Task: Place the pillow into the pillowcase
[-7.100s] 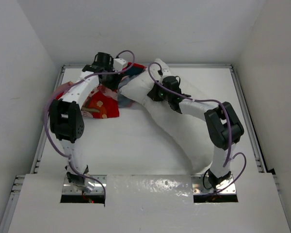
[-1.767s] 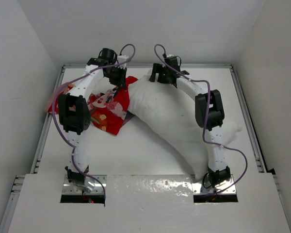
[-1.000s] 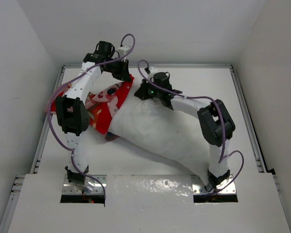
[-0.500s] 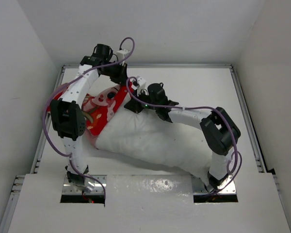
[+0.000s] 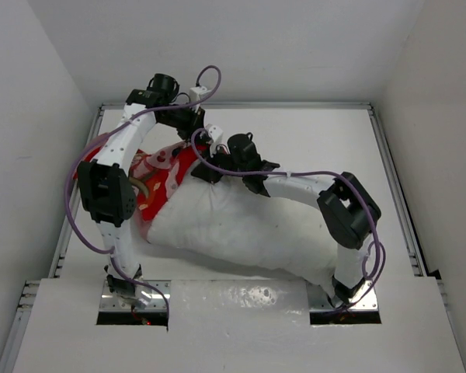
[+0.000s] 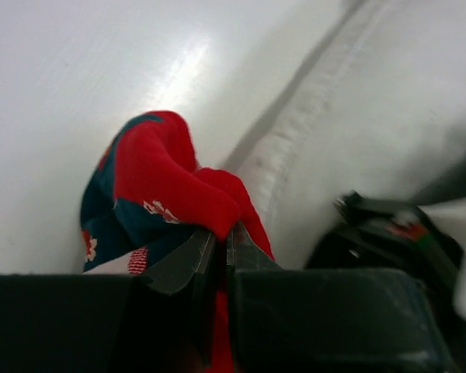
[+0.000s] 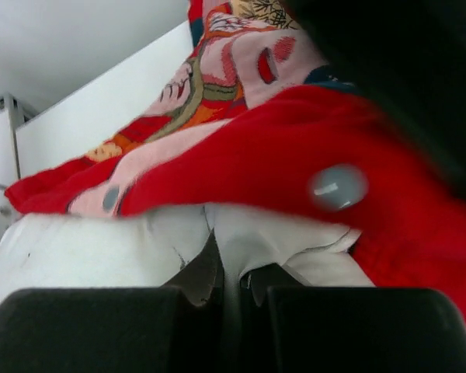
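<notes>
- pillow [image 5: 241, 225] lies across desk [image 5: 326, 140], its far-left corner hidden under pillowcase [image 5: 161, 177]
- pillowcase bunched at pillow's left end, partly behind left arm [image 5: 118, 144]
- left end effector [image 6: 220, 237] pinched on red pillowcase fold beside pillow seam
- right end effector [image 7: 225, 263] clamped on pillow fabric

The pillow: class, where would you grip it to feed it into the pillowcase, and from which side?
Probably pinch a fold of cover at the far end of the pillow, beside the pillowcase, coming from the right side. It is too puffy to span, so only a pinched fold fits; the right gripper is shut on one there.
</notes>
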You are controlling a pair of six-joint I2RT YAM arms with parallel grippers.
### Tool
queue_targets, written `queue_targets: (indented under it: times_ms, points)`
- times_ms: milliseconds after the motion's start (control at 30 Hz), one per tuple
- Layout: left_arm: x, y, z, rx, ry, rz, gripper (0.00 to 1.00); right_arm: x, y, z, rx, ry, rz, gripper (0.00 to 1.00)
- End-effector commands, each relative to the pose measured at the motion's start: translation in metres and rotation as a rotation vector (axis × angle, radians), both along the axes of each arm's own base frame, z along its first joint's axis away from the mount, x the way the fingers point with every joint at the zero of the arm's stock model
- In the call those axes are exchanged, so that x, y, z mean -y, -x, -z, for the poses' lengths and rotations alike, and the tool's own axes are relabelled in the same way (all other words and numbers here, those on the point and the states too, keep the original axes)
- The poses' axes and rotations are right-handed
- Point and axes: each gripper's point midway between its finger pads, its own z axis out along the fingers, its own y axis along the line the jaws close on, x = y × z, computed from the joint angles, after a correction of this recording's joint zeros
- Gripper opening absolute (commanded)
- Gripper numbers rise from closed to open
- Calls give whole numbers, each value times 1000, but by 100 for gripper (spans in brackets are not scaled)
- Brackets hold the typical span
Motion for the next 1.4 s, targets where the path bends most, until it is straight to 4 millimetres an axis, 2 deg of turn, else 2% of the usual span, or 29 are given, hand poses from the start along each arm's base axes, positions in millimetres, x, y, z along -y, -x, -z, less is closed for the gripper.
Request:
queue_targets:
  times_ms: [0, 33, 67, 100, 167, 200, 333, 400, 433, 467, 533, 567, 600, 700, 733, 767, 800, 833, 867, 900, 933, 967, 1000, 1033, 1067, 1167, 1267, 1300, 1367]
  points:
    - [10, 39, -48, 97, 116, 192, 5, -9, -35, -33, -24, -200, 59, 0]
    - [8, 48, -40, 57, 110, 201, 5, 5, -60, -21, -65, -231, 134, 0]
    - [6, 52, -38, 59, 104, 210, 5, 12, -76, -33, -118, -336, 196, 0]
    - [5, 56, -31, 35, 97, 214, 5, 35, -105, -33, -139, -384, 311, 0]
    - [3, 64, -27, 20, 85, 221, 5, 57, -132, -27, -211, -463, 446, 0]
    - [2, 67, -24, 7, 81, 222, 5, 81, -154, -25, -203, -481, 563, 0]
    - [2, 73, -20, -14, 74, 229, 22, 110, -182, -3, -225, -413, 702, 0]
    - [0, 72, -20, -7, 55, 223, 46, 118, -191, 0, -235, -387, 679, 43]
    - [-2, 71, -20, -3, 44, 216, 62, 113, -185, 0, -255, -374, 611, 60]
    - [-8, 69, -21, 9, 11, 197, 67, 116, -183, 2, -259, -335, 588, 76]
    - [-24, 58, -31, 51, -32, 143, 72, 131, -180, -13, -227, -285, 568, 99]
    - [-38, 51, -37, 68, -77, 63, 73, 139, -174, -7, -199, -182, 550, 99]
    - [-51, 43, -41, 89, -102, 1, 73, 143, -169, -24, -148, -144, 531, 99]
    - [-111, 6, -45, 198, -245, -295, 72, 155, -156, -40, -93, 24, 479, 97]
    - [-121, 5, -40, 204, -289, -342, 60, 157, -158, -53, -44, 57, 459, 87]
    - [-134, 8, -26, 188, -355, -382, 53, 158, -146, -47, -89, 110, 437, 66]
    - [-136, 9, -20, 182, -366, -384, 49, 159, -143, -52, -88, 128, 438, 13]
    - [-135, 12, -13, 166, -369, -372, 48, 159, -141, -66, -62, 140, 444, 4]
    - [-130, 16, 0, 129, -353, -342, 51, 150, -127, -63, -73, 181, 411, 7]
    - [-126, 19, 6, 104, -340, -323, 55, 143, -118, -65, -55, 204, 388, 18]
    - [-123, 20, 11, 92, -330, -312, 67, 139, -107, -69, -4, 243, 350, 56]
    - [-121, 18, 19, 71, -322, -305, 69, 131, -93, -65, 19, 286, 309, 70]
    - [-121, 15, 26, 69, -324, -312, 70, 108, -71, -61, 73, 339, 254, 83]
    - [-121, 14, 31, 59, -324, -313, 70, 103, -56, -55, 151, 410, 202, 99]
    - [-122, 13, 39, 40, -332, -315, 70, 78, -31, -51, 203, 429, 129, 99]
    - [-138, 7, 61, 33, -410, -377, 60, 45, 7, -30, 268, 466, 36, 99]
    - [-150, 5, 72, 45, -469, -413, 48, 28, 18, -15, 299, 511, 42, 99]
    - [-151, 5, 73, 47, -472, -417, 47, 26, 15, 0, 291, 546, 58, 99]
    - [-152, 8, 75, 46, -475, -415, 38, 25, 5, 7, 278, 572, 123, 99]
